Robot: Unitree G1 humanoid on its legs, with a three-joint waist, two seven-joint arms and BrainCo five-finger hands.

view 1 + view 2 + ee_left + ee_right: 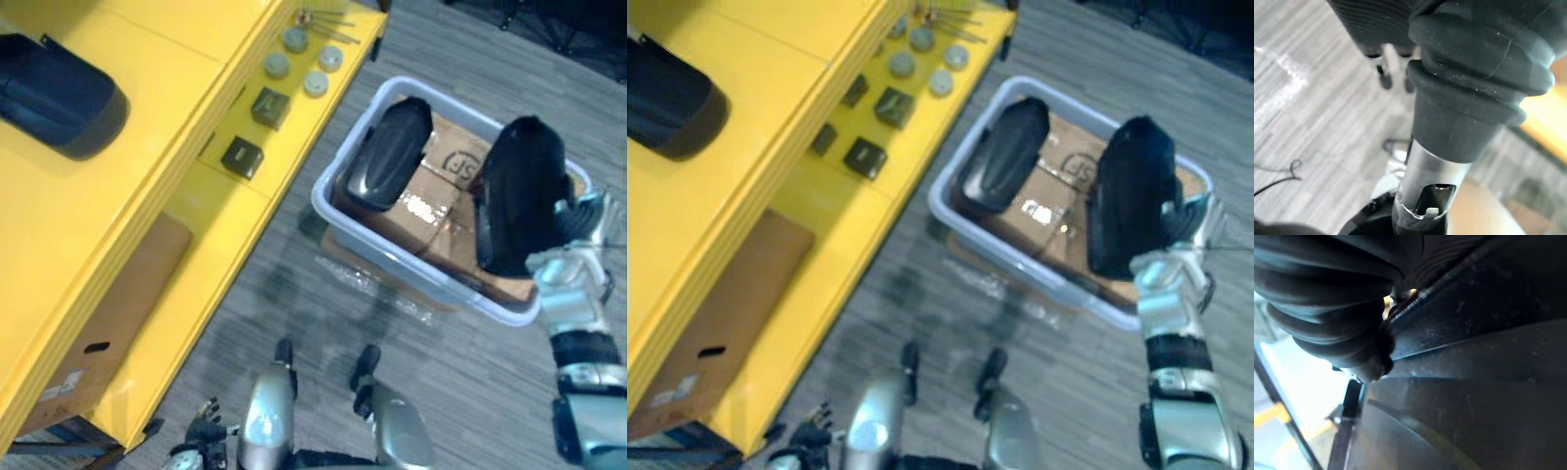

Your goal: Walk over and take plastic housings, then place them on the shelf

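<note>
Two black plastic housings are in a grey bin point(338, 220) on the floor. One housing point(390, 155) lies tilted on a cardboard box point(431, 211) inside the bin. The other housing point(519, 191) stands upright at the bin's right end, and my right hand point(578, 220) is shut on its right side. In the right wrist view this housing point(1474, 396) is pressed against the hand point(1342, 333). A third black housing point(54, 93) rests on top of the yellow shelf point(147, 127). My left hand point(201, 431) hangs low with relaxed fingers point(1383, 73), holding nothing.
The yellow shelf's lower level carries four small dark boxes point(242, 157) and several round grey discs point(304, 64). A cardboard box point(108, 323) sits beneath the shelf. Grey floor lies between the shelf and the bin.
</note>
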